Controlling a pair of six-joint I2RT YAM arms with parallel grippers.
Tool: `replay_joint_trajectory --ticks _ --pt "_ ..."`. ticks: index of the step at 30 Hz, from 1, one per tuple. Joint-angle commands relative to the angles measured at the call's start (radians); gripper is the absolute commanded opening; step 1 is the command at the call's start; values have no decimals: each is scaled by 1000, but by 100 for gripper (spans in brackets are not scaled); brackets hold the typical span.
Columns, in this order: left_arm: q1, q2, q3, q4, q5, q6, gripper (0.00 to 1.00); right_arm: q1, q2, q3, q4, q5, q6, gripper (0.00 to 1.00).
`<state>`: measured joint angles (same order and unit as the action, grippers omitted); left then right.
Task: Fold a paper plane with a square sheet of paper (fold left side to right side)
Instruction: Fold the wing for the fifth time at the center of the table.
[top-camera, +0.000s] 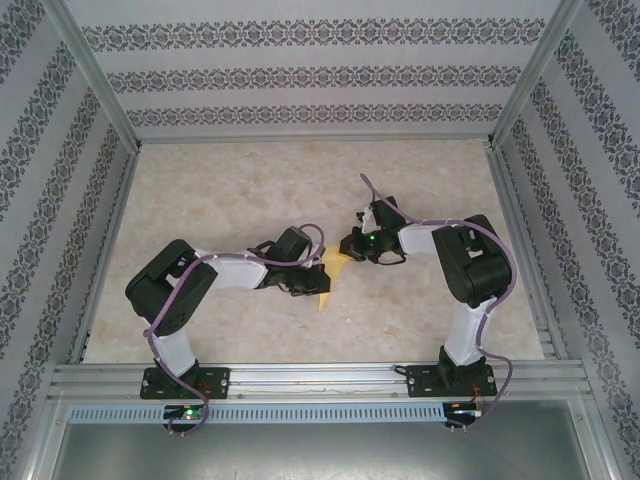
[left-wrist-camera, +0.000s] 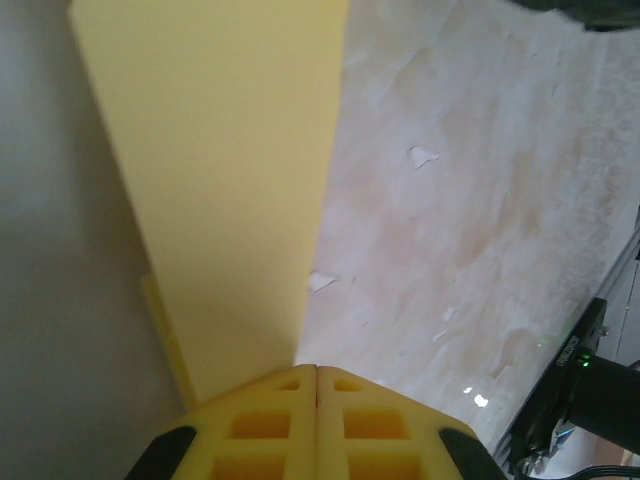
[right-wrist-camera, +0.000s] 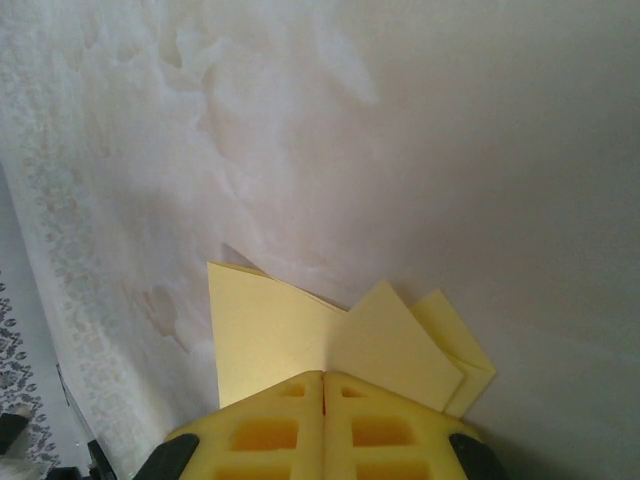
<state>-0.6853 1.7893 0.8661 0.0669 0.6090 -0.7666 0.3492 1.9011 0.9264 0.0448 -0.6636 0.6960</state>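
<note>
Broadly, the pale marbled tabletop sits inside patterned walls, and the work is gathered near its middle. The left arm and the right arm both reach inward from the near edge until their wrists almost meet.

Between them lies the yellow paper, no flat square now. From above it reads as a small, narrow, pointed wedge. In the left wrist view it runs away from the fingers as one long tapering panel with a straight creased edge. In the right wrist view it shows several stacked flaps with pointed corners.

The left tool is fully closed, its yellow fingers pressed together with the paper coming out from between their tips, so it appears to pinch one end. The right tool is likewise closed, on the layered end.

Judging by this, most folds look done and the dart is nearly shaped. What probably remains is pressing the last crease and letting go. A few pale flecks dot the surface nearby.
</note>
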Motion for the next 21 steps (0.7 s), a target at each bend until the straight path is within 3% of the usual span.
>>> replay_joint_trajectory --ticks 1,10,21 --pt "4 27 56 -42 -1 18 1 -2 41 -17 -43 51 -42 0" --pt "9 113 127 -81 -5 54 1 -3 38 -18 -67 66 -62 0" --pt "-6 43 -42 16 41 -5 1 -23 47 -2 -121 83 -96 0"
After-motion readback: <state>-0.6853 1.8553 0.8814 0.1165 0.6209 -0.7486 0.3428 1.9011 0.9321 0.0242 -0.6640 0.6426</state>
